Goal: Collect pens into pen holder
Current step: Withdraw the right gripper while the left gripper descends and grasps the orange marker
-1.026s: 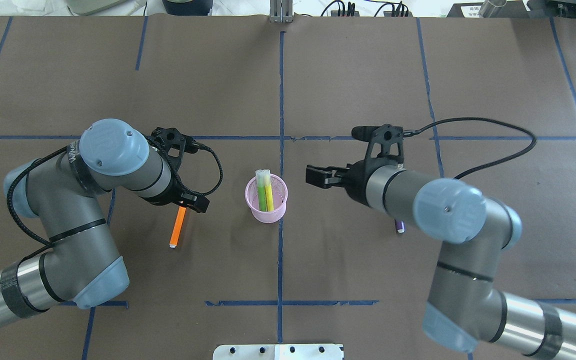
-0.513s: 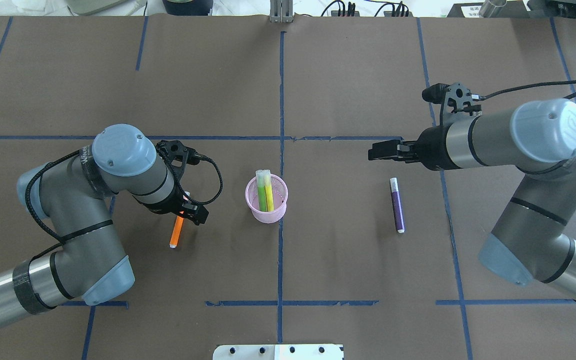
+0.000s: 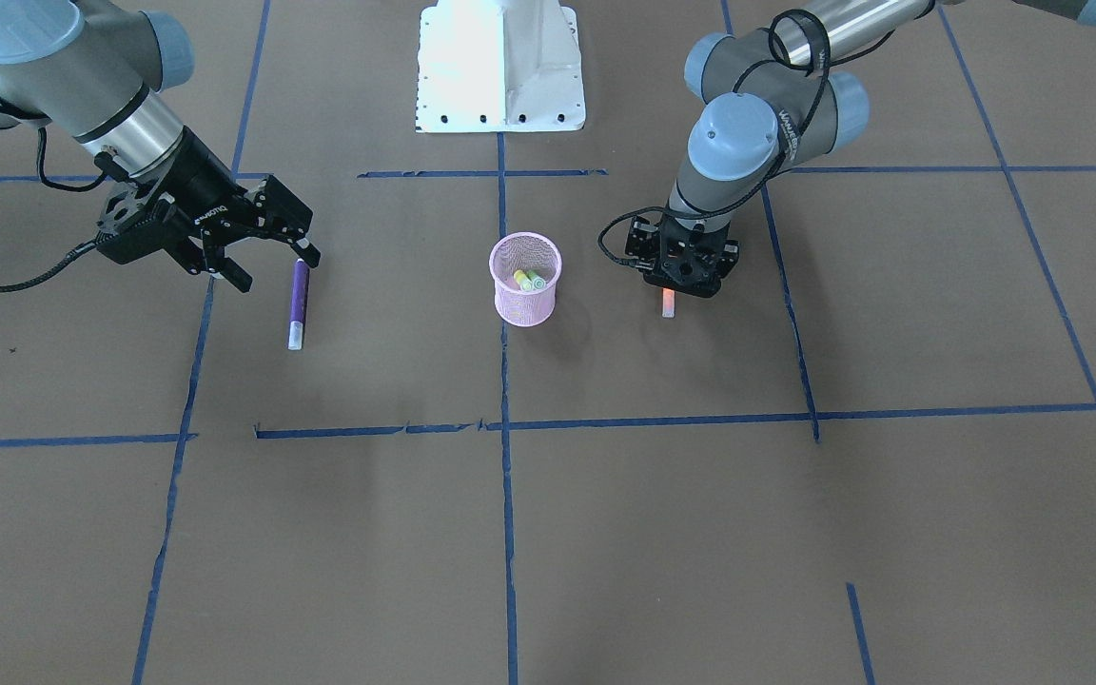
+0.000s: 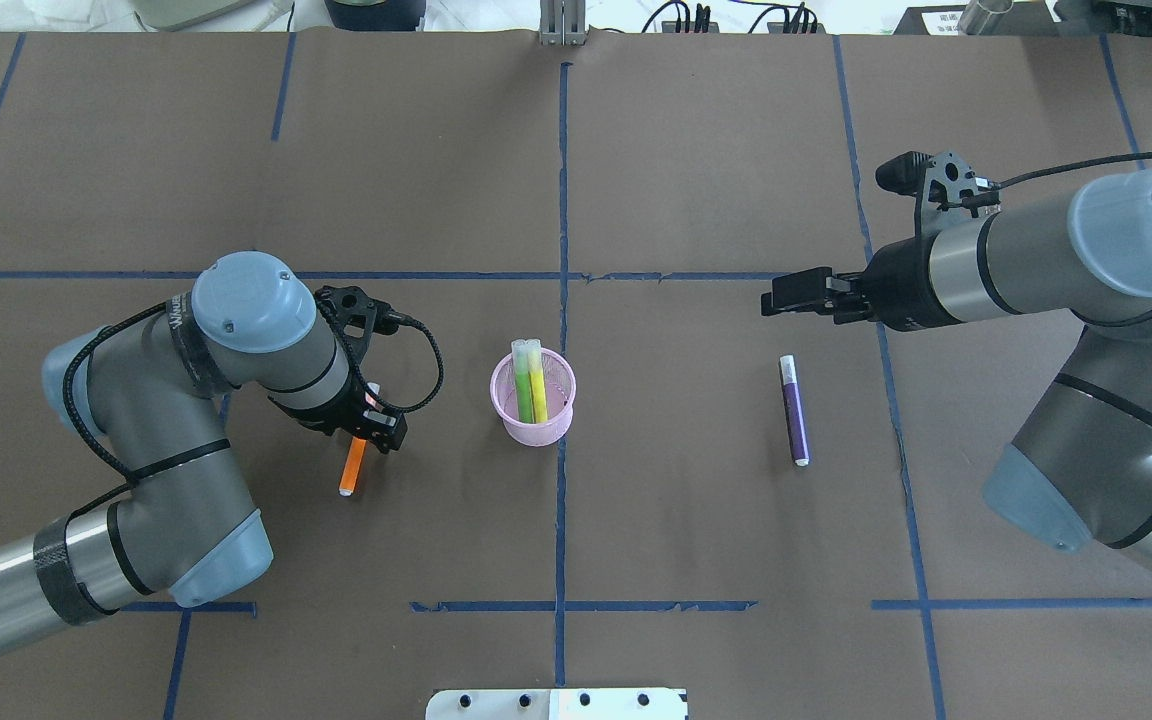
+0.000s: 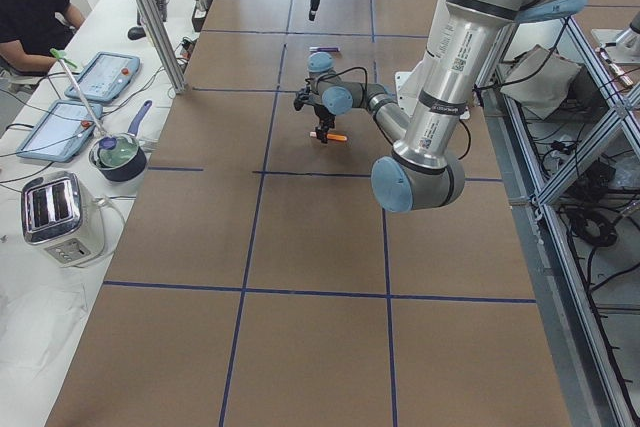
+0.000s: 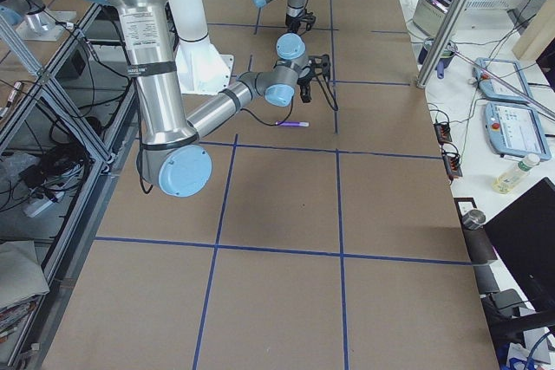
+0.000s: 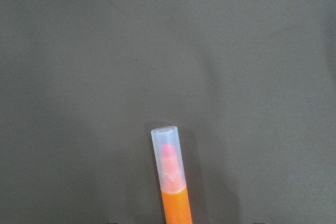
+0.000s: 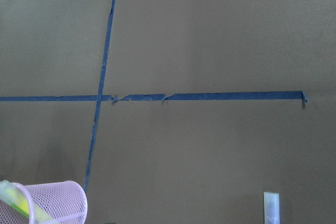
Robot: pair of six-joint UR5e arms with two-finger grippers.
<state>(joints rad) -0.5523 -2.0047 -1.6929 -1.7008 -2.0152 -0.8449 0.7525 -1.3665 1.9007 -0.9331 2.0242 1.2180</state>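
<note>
You were on the step of picking up the next pen. The pink pen holder (image 4: 536, 432) stood in the middle of the table (image 4: 636, 540), right by the blue line. A green pen (image 4: 523, 388) and a yellow pen (image 4: 538, 386) stood inside it, so I think about half the job was done.

Your left arm (image 4: 266, 340) reached down over the top end of the orange pen (image 4: 351, 470), which lay on the table near the holder. The left jaws sat around that end, but I could not tell if they pinched it or were only close to it.

Your right arm (image 4: 996, 265) hung in the air past the far end of the purple pen (image 4: 794, 410). The right jaws were spread wide and held nothing. The purple pen lay flat, well apart from the holder.

Next, I think you needed to squeeze the orange pen tight, lift it, tip it up straight, and drop it into the holder without bumping the rim. Then the purple pen.
</note>
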